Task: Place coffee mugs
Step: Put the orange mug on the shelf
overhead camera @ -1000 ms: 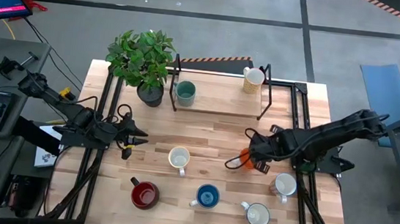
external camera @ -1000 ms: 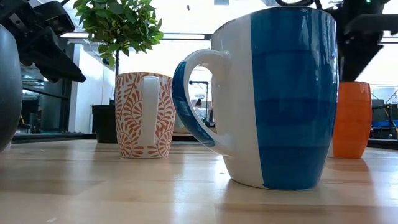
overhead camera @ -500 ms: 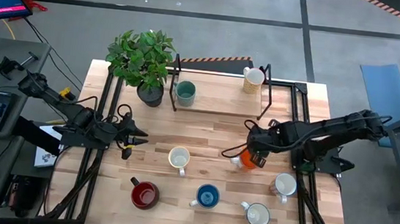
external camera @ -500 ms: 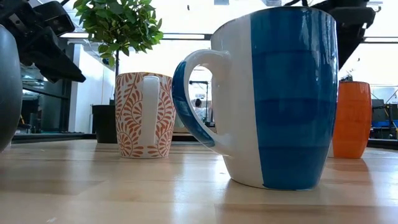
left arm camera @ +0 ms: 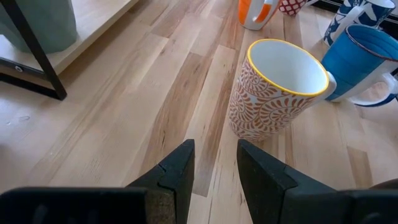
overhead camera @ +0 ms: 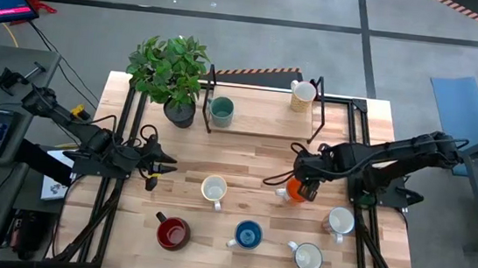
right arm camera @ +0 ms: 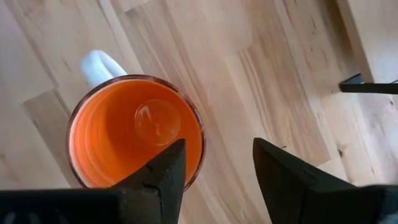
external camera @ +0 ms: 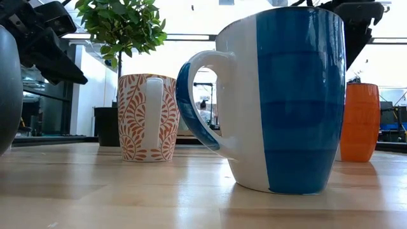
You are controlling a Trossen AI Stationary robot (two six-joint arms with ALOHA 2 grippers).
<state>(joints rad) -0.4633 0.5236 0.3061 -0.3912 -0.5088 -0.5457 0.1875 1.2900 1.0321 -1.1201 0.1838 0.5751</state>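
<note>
Nearest my low camera, the blue mug (external camera: 283, 95) stands on the counter (external camera: 127, 191), the leaf-patterned mug (external camera: 147, 117) behind it. My right end effector (right arm camera: 214, 165) hangs open over the orange mug (right arm camera: 134, 134), one finger above its rim, the other past the wall. My left end effector (left arm camera: 214, 165), fingers slightly parted and empty, waits near the patterned mug. Farther off, a teal mug (overhead camera: 221, 109) and a cream mug (overhead camera: 302, 94) sit on the shelf (overhead camera: 262, 119).

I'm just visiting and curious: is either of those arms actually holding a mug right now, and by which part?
Nothing is held. The right gripper hangs open over the orange mug, one finger above its rim; the left gripper is open too.
</note>
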